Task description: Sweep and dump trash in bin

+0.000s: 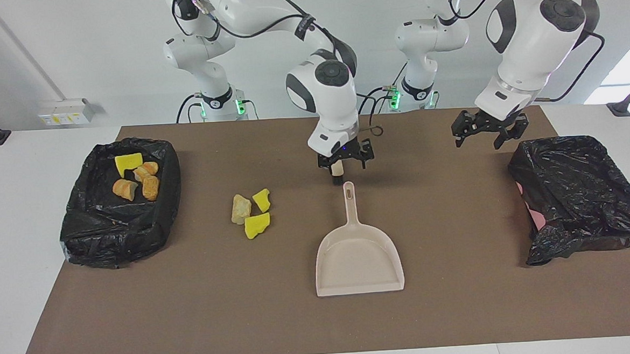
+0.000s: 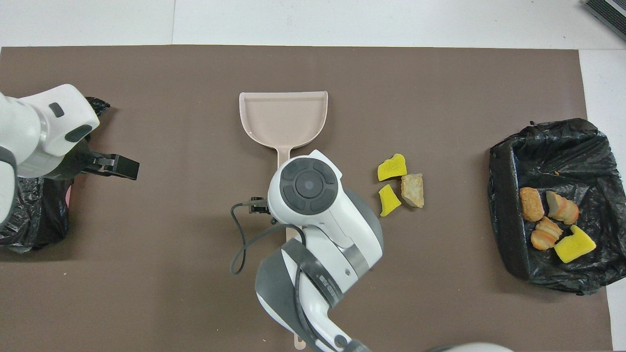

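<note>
Trash [image 1: 134,178] fills my black-lined bin [image 1: 119,203] at the facing view's left; three scraps [image 1: 251,210] lie on the mat beside the dustpan [image 1: 357,250]. My right gripper [image 1: 344,164] hangs spread and unladen over its handle tip; my left gripper [image 1: 488,130], also spread, hovers near the crumpled bag-covered bin [image 1: 580,195] at right.

Overhead, my right arm covers the dustpan [image 2: 283,117] handle; scraps [image 2: 401,186] sit centre-right, the bin [image 2: 552,205] at right.

A smooth, matt beige plastic is seen on the dustpan [image 1: 358,258]. Crinkled, glossy black plastic film lines the bin [image 1: 120,209] and the second bin [image 1: 583,195]. The loose trash [image 1: 250,208] looks porous: spongy yellow chunks, a rough tan lump. The table cover [image 1: 192,307] appears matt brown. Glossy white shells are shown on both arms.
</note>
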### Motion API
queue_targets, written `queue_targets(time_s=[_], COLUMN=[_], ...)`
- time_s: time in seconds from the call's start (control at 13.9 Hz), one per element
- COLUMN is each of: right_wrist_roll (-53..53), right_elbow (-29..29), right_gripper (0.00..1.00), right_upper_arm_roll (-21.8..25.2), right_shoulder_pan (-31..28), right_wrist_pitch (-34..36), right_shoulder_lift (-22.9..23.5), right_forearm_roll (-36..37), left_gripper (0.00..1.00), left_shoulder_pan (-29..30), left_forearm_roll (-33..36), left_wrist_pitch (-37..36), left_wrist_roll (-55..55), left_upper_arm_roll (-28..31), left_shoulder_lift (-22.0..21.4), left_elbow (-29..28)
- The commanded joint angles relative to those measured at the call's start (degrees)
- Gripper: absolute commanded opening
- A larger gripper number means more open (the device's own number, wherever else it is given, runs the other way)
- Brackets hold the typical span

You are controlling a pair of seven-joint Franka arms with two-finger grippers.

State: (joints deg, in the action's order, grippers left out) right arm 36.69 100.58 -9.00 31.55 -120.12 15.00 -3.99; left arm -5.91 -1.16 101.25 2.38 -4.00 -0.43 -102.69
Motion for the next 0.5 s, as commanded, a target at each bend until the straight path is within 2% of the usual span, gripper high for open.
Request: queue_targets(time_s=[0.0,0.22,0.29,0.43], right_wrist_roll=[-1.28,-1.97,-2.23,-1.27], right_elbow=[16.46,22.62,24.47,28.33], right_gripper=[1.00,1.00,1.00,1.00], right_upper_arm_roll=[-0.14,-0.23,-0.23,-0.23], right_shoulder_pan=[2.71,6.15,7.12,10.63], right_wrist_pitch=[0.31,3.92,3.58,-0.35], right_shoulder_lift=[-14.79,-19.82,-21.14,-21.24], right_forearm_roll=[-1.72,-3.90,-7.66,-9.98], left_gripper=[1.00,1.00,1.00,1.00], left_shoulder_pan=[-3.65,-7.78,-9.28,-12.35], left_forearm_roll=[0.46,0.46,0.46,0.46], left_wrist_pitch=[4.20,7.46,8.68,11.49], left_wrist_roll=[-0.97,-4.83,-6.32,-9.66], left_upper_arm_roll=[0.66,0.66,0.66,0.66], left_shoulder_lift=[1.65,3.94,4.82,7.27], left_elbow=[-1.90,-1.90,-1.90,-1.82])
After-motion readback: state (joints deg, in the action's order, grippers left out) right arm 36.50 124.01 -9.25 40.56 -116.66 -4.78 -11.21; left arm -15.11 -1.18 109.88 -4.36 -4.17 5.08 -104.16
